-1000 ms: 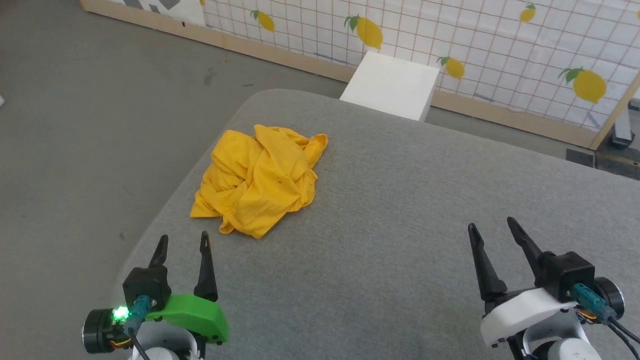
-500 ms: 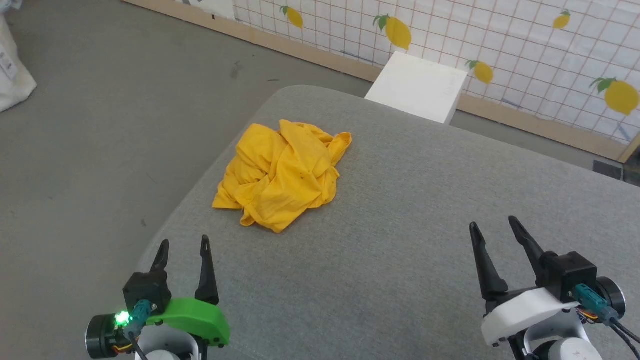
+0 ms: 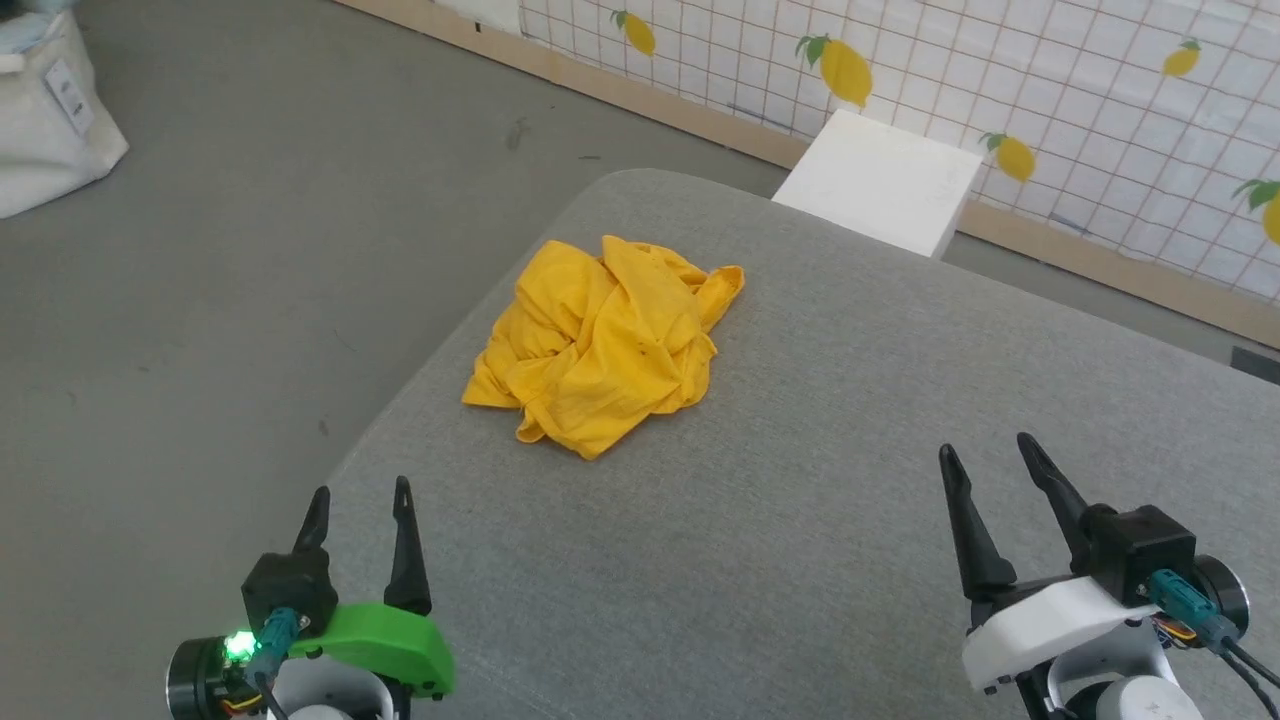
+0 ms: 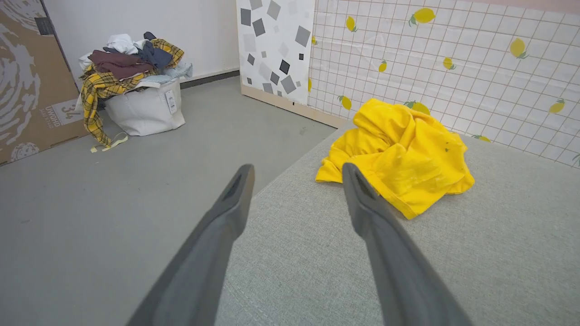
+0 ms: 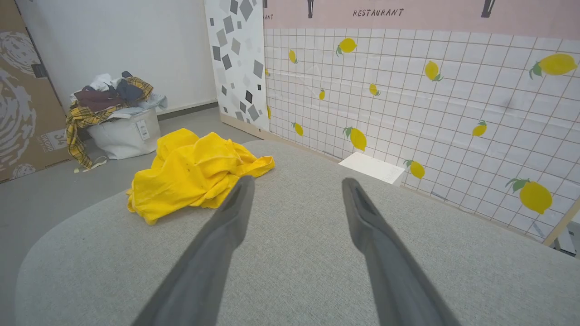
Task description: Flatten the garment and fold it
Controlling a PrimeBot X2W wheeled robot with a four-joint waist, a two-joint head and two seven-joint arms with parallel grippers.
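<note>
The garment [image 3: 605, 345] is a bright yellow T-shirt, crumpled in a heap near the far left corner of the grey padded table [image 3: 800, 520]; its print is hidden in the folds. In the wrist views the garment [image 4: 398, 154] [image 5: 192, 174] lies bunched ahead of the fingers. My left gripper [image 3: 360, 505] is open and empty near the table's left front edge, well short of the heap. My right gripper [image 3: 985, 460] is open and empty at the lower right, far from the garment.
A white block [image 3: 880, 180] stands behind the table against the lemon-print grid backdrop [image 3: 1000, 80]. A white bag heaped with clothes [image 4: 136, 90] sits on the grey floor to the left, next to a cardboard panel [image 4: 27, 81].
The camera has turned left, so the garment and table sit further right in the picture. Both grippers stay open in much the same pose.
</note>
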